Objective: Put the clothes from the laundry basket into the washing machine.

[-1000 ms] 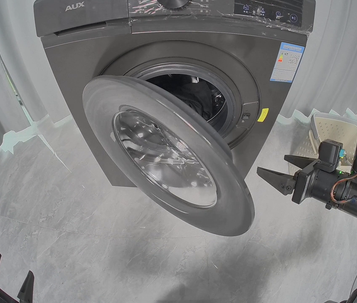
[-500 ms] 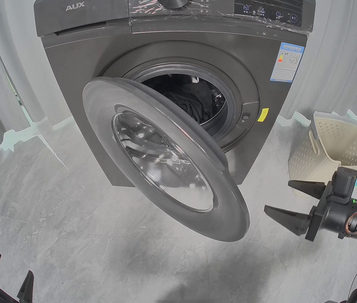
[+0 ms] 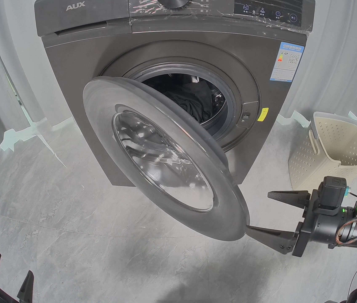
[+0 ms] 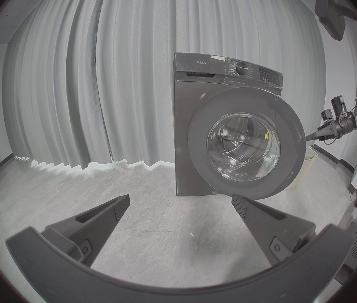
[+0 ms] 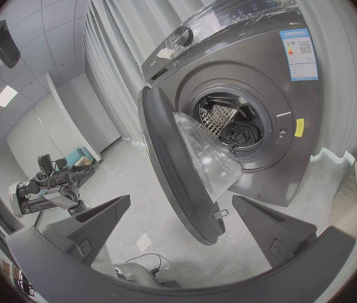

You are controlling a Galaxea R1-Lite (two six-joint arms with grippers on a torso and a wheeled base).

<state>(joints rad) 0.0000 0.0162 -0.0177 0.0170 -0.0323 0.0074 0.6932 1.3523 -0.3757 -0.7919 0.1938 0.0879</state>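
Right pincer [image 3: 258, 212] spread at door [image 3: 161, 160] rim | blue label [image 3: 286, 62] on washing machine [image 3: 81, 59]

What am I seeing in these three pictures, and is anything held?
A two-armed robot faces a front-loading washing machine. One picture comes from its head camera; the other two from a camera on each wrist, looking past that arm's gripper. The door hangs open, with dark clothes in the drum. The beige laundry basket stands on the floor to the machine's right. The right gripper is open and empty by the door's lower edge; the left gripper, open and empty, sits low on the left.
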